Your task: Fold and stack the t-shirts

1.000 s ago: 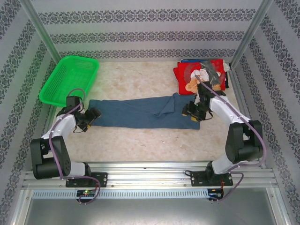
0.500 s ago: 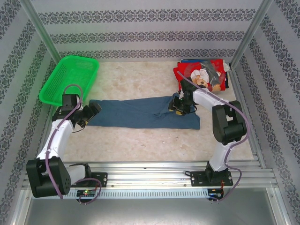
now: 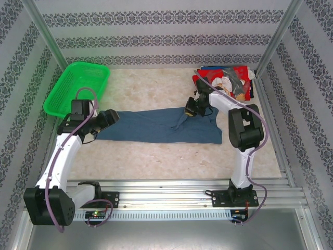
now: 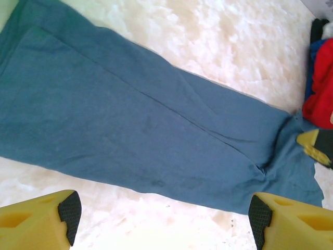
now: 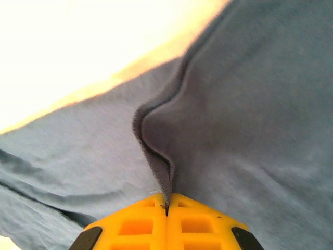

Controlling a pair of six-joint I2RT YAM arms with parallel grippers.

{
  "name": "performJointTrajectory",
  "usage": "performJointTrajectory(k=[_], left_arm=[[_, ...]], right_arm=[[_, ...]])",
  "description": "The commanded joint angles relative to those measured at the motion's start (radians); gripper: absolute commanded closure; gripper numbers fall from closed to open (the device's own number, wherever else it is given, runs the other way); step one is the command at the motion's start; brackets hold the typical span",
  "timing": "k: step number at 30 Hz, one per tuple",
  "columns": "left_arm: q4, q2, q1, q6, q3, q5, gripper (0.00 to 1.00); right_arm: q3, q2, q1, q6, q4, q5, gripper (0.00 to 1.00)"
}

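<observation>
- Pinching a raised ridge of the slate-blue tee (image 5: 250, 114) at its hemmed edge, the right gripper (image 5: 166, 205) has its jaws pressed together on the cloth. A second ago they stood partly apart.
- That gripper now sits at the tee's far edge, where the cloth bunches. It has swung there from the tee's near right corner.
- The left gripper (image 4: 162, 219) hangs with its jaws spread wide and nothing between them. It has risen well above the tee's left end.
- The tee lies as a long strip across the middle of the table (image 3: 151, 86), much as before.
- The red teddy-bear shirt (image 3: 240, 73) tops the folded stack in the far right corner.
- The green basket (image 3: 78, 86) stands at far left.
</observation>
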State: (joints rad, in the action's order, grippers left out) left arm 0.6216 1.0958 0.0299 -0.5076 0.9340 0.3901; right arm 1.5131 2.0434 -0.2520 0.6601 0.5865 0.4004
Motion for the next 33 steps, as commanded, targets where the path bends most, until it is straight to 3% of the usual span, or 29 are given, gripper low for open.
performJointTrajectory(k=[1,6,7,9,13,18,23,28,33], left_arm=[[0.001,-0.053,-0.082,0.065,0.022,-0.008,0.14],[-0.03,-0.102,-0.176,0.068,-0.012,-0.027,0.12],[-0.028,-0.105,-0.19,0.07,-0.02,-0.028,0.12],[-0.02,-0.11,-0.214,0.069,-0.029,-0.034,0.12],[-0.008,-0.135,-0.262,0.056,-0.049,-0.057,0.11],[0.057,-0.167,-0.272,0.019,-0.092,-0.125,0.1],[0.166,-0.156,-0.235,-0.101,-0.156,-0.26,0.03],[0.145,-0.114,-0.126,-0.166,-0.232,-0.225,0.03],[0.076,-0.054,-0.076,-0.158,-0.247,-0.247,0.04]], right_arm=[[0.066,0.025,0.012,0.044,-0.038,0.04,1.0],[0.151,0.08,0.035,0.116,-0.125,0.096,0.98],[0.177,0.097,0.037,0.122,-0.129,0.111,0.82],[0.222,0.125,0.041,0.12,-0.133,0.148,0.6],[0.227,0.086,0.04,0.088,-0.143,0.192,0.47],[0.121,-0.073,0.055,0.004,-0.022,0.188,0.45],[-0.13,-0.342,0.081,-0.086,0.212,-0.002,0.4],[-0.477,-0.582,0.16,-0.071,0.209,-0.062,0.35],[-0.603,-0.592,0.206,-0.073,0.158,-0.079,0.35]])
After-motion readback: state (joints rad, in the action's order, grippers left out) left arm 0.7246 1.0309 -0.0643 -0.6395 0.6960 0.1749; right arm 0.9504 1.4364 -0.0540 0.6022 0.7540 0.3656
